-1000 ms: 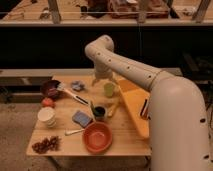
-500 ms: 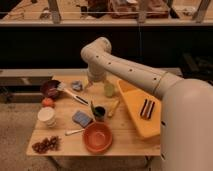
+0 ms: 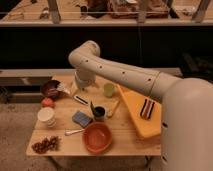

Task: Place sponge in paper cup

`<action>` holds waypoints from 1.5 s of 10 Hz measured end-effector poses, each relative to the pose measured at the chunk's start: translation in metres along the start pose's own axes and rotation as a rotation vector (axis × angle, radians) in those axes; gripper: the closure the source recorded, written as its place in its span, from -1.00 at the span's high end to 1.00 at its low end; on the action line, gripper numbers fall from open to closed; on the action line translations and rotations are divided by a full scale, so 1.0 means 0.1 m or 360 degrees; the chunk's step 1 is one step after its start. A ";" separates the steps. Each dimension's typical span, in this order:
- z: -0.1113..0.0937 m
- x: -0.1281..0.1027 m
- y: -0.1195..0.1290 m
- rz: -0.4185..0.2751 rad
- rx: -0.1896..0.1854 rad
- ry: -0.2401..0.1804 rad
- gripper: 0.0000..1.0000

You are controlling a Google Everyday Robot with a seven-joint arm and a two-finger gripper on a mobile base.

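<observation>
Yellow tray [image 3: 131, 102] carries a dark striped bar [image 3: 147, 108]; dark mug [image 3: 99, 112] has something green poking out. Sponge [image 3: 81, 118], a flat blue-grey slab, lies on the tabletop [image 3: 62, 123] between paper cup [image 3: 46, 116] and mug. Hand [image 3: 67, 91] hangs spread apart by the dark bowl [image 3: 50, 88].

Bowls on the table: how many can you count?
2. A dark bowl sits at the table's left rear, beside the gripper; an orange bowl stands at the front edge. The arm may hide others.
</observation>
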 end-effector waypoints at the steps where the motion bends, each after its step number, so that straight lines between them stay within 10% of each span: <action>1: 0.00 0.01 -0.02 -0.0010 -0.0001 0.0000 0.60; 5: 0.33 0.07 -0.40 -0.0279 0.0022 -0.0004 0.60; 10: 1.09 -0.23 -0.79 -0.0564 0.0212 -0.0139 0.60; 15: 1.40 -0.47 -0.92 -0.0716 0.0296 -0.0265 0.60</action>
